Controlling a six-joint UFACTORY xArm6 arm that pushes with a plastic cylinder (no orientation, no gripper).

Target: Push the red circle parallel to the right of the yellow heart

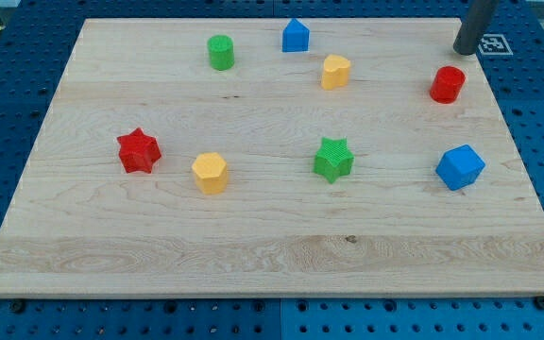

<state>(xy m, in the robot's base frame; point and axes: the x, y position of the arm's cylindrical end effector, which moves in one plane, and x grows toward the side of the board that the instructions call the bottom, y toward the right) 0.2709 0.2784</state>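
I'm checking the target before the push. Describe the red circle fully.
The red circle is a short upright cylinder, matte, plastic-looking, with faintly ribbed sides. It stands on the wooden board near the view's top right, touching no other block. My tip sits just above and to its right, apart from it. The yellow heart lies to its left.

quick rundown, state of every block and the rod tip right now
my tip: at the view's top right, just above the red circle, apart from it
red circle: upright, untouched
yellow heart: flat, left of the red circle
blue house-shaped block: free
green circle: upright
red star: flat
yellow hexagon: flat
green star: flat
blue cube-like block: free
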